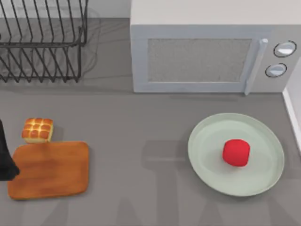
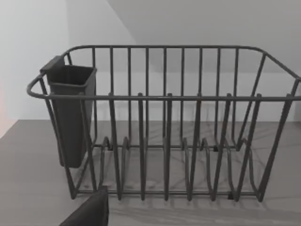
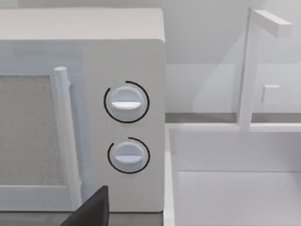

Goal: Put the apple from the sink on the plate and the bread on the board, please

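Apple, small red round fruit, sits on the big pale green plate (done). Golden square bread bun waits at 11 o'clock off the orange-brown wooden board; pincers' state, I cannot tell.

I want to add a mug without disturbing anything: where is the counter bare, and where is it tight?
Bare: the wide grey stretch between the board and the plate, in front of the microwave. Also the strip between the dish rack and the bread. Tight: the bread sits right beside the board's far edge, and the apple occupies the plate.
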Controlling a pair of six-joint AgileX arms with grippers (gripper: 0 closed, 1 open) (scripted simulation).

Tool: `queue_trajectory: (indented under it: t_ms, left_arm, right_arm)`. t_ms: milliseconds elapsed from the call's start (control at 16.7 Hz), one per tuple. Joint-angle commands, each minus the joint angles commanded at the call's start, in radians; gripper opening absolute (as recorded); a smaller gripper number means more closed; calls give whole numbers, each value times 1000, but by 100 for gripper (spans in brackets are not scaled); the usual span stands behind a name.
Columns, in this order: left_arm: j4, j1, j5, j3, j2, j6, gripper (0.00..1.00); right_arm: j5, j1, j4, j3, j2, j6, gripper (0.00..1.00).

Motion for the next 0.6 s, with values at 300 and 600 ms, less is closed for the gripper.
queue_trajectory:
  t_ms: [300, 600]
  left_arm:
    - [0, 0, 0, 0, 0, 0, 100]
    - [-35, -7, 3, 60, 62, 1, 100]
  right_arm:
    - [0, -7, 19, -19, -22, -7, 100]
    - [0, -7, 19, -19, -22, -7, 100]
